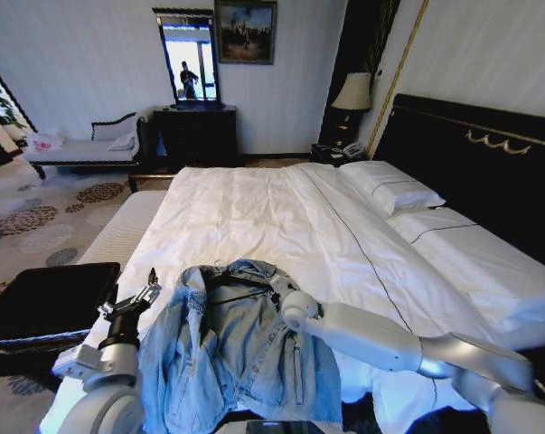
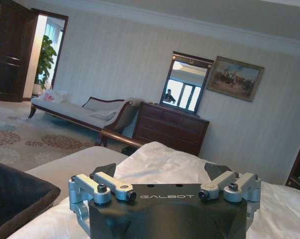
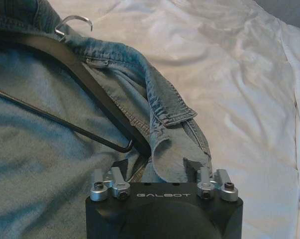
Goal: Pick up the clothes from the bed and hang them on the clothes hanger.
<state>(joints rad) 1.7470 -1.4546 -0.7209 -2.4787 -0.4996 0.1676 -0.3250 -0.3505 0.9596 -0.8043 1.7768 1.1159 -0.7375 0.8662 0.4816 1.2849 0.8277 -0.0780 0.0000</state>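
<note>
The light-blue denim jacket (image 1: 227,357) lies spread on the near end of the white bed (image 1: 254,217). A black clothes hanger (image 3: 90,89) sits inside the jacket's collar with its hook (image 3: 72,22) sticking out; the hanger (image 1: 236,280) also shows as a dark bar under the collar. My right gripper (image 3: 156,167) is at the jacket's shoulder, open, with a fold of denim and the hanger's end between its fingers. From the right side of the bed, the right gripper (image 1: 277,287) reaches in. My left gripper (image 1: 151,287) hovers open beside the jacket's other shoulder, and this left gripper (image 2: 160,172) holds nothing.
A black-cushioned bench (image 1: 46,303) stands close to the bed's left side, near my left arm. Pillows (image 1: 389,185) and the black headboard (image 1: 489,172) are at the far right. A chaise longue (image 1: 91,149), dark dresser (image 1: 195,136) and lamp (image 1: 352,95) line the far wall.
</note>
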